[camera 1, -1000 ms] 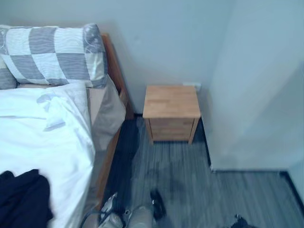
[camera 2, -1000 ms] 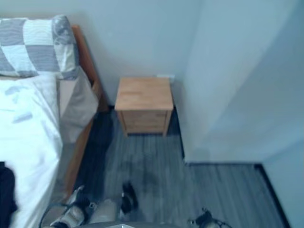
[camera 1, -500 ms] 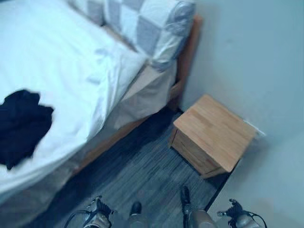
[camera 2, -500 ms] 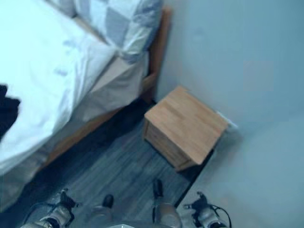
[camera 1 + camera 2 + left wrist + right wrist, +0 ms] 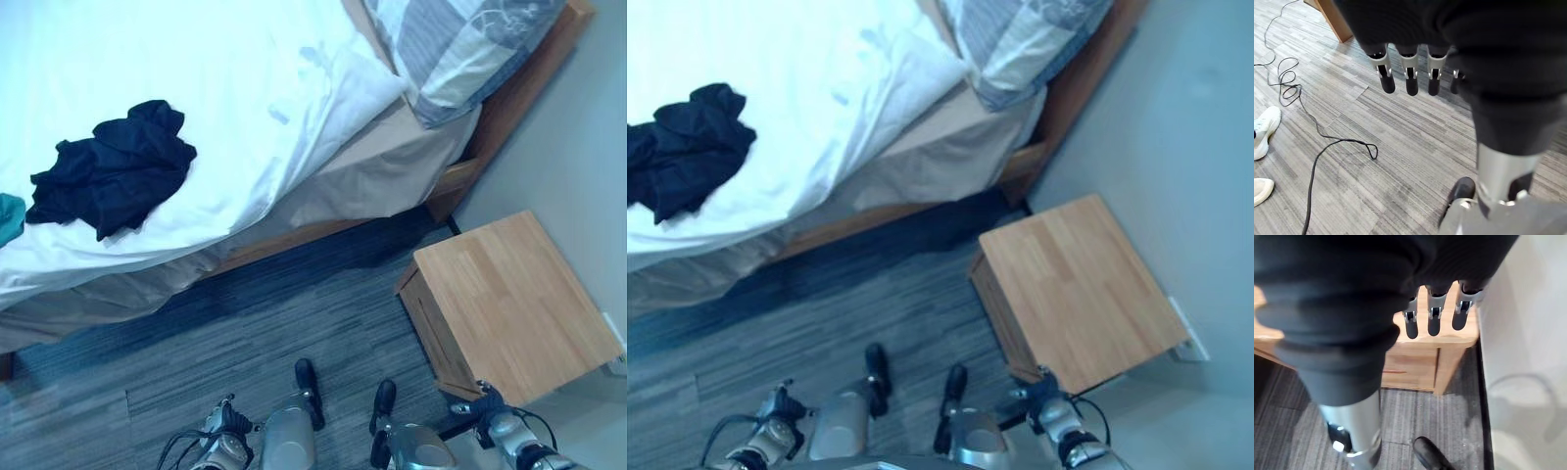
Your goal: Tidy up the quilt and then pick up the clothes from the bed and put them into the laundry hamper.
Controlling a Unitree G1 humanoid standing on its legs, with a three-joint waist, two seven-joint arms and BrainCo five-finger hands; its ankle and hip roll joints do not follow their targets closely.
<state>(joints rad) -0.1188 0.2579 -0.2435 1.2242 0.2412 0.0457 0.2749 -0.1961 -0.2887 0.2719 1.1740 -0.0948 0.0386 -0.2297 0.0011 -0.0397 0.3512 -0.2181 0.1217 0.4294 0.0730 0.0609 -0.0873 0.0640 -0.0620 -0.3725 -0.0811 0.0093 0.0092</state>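
Clothes lay on the bed (image 5: pixel 323 186), untouched: a teal piece (image 5: pixel 8 217) cut off at the view's left edge, then a dark crumpled garment (image 5: pixel 113 174) on the white quilt (image 5: pixel 235 88), which looked fairly smooth, so the tidying seemed mostly done and the picking up not yet begun. The left hand (image 5: pixel 1409 73) hung over the floor (image 5: pixel 1376 142), fingers straight and empty. The right hand (image 5: pixel 1434 313) hung beside the wooden nightstand (image 5: pixel 509 299), likewise relaxed and holding nothing. Where the hamper stood could not be told, and the pillow (image 5: pixel 460 44) was cut off.
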